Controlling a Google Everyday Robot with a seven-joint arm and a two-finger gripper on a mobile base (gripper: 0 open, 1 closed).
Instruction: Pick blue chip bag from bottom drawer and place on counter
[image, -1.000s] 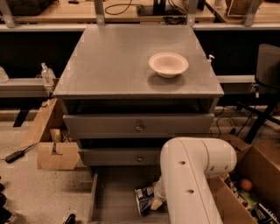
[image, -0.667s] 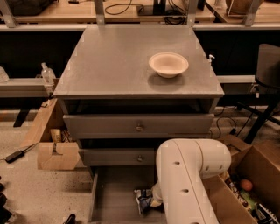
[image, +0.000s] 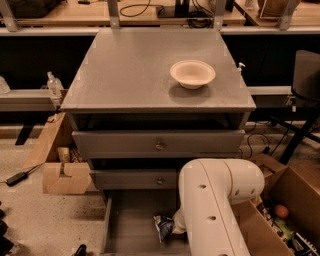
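Jaws first: they're shut. The gripper (image: 176, 223) is down in the open bottom drawer (image: 131, 220), tucked behind the robot's own fat white arm (image: 220, 210) and right up against the blue chip bag (image: 163, 227). So whether it has the bag or is just next to it, no idea from this angle. The bag lies crumpled on the drawer floor, a bit right of the middle, at the gripper end of the arm.

What we'd worry about:
- **Slipping:** crumpled foil is slippery and squashy. A grab on a loose corner could let it slide out on the lift and drop back in, or onto the floor.
- **Snagging:** on the way up, the bag or the wrist could catch the front of the slightly open middle drawer (image: 130, 179), which sits just above the back of the open one.
- **Bumping the bowl:** up on the counter (image: 140, 65), the beige bowl (image: 192, 73) sits right of centre. A drop-off over there could nudge it, so the left side looks like the safer spot to us.

Head count:
- one chip bag
- one bowl
- one arm with one gripper
- three drawers, one pulled far out and two slightly open
- two round knobs (image: 159, 146)
- two cardboard boxes (image: 65, 175), one on each side of the cabinet
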